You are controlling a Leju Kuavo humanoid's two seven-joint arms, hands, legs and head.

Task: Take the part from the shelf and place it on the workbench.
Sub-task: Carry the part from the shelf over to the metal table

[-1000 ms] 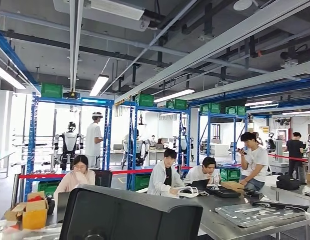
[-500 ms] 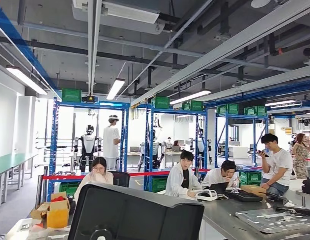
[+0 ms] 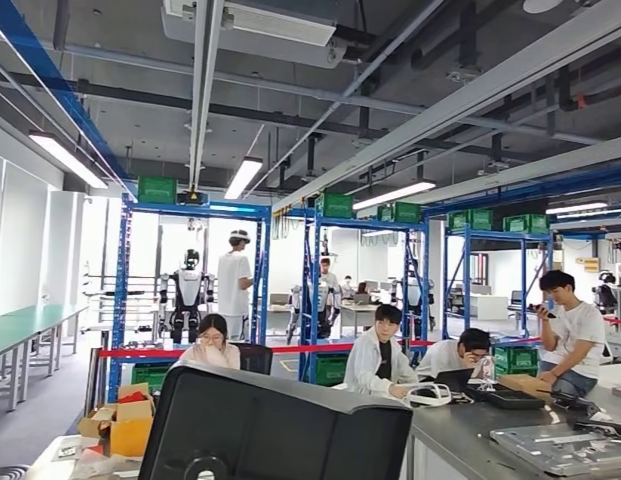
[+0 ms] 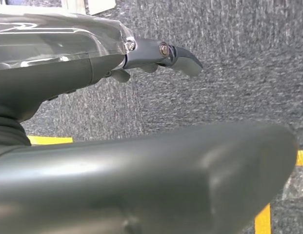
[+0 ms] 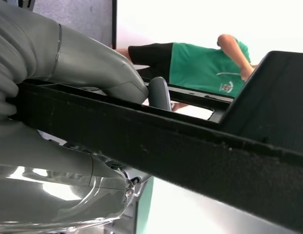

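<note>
The part [image 3: 277, 425] is a wide black panel with a pale top edge, held up close across the bottom of the head view. In the right wrist view my right hand [image 5: 69, 83] grips the part [image 5: 171, 146] along its black edge, thumb on one side and fingers on the other. My left hand [image 4: 105, 63] hangs over grey carpet, its dark fingers [image 4: 179, 56] stretched out with nothing between them and the thick thumb [image 4: 161, 180]. The metal workbench [image 3: 473, 430] stands ahead to the right.
Several people sit along the workbench with laptops and trays. Blue shelving racks [image 3: 194, 215] with green crates and a red barrier tape [image 3: 148, 352] cross the hall behind them. A yellow cardboard box [image 3: 130, 425] and green tables [image 3: 28, 325] are at the left. A person in a green shirt [image 5: 205, 68] stands near.
The whole picture has slid to the right, so the camera has turned left. The part keeps its place at the bottom of the head view.
</note>
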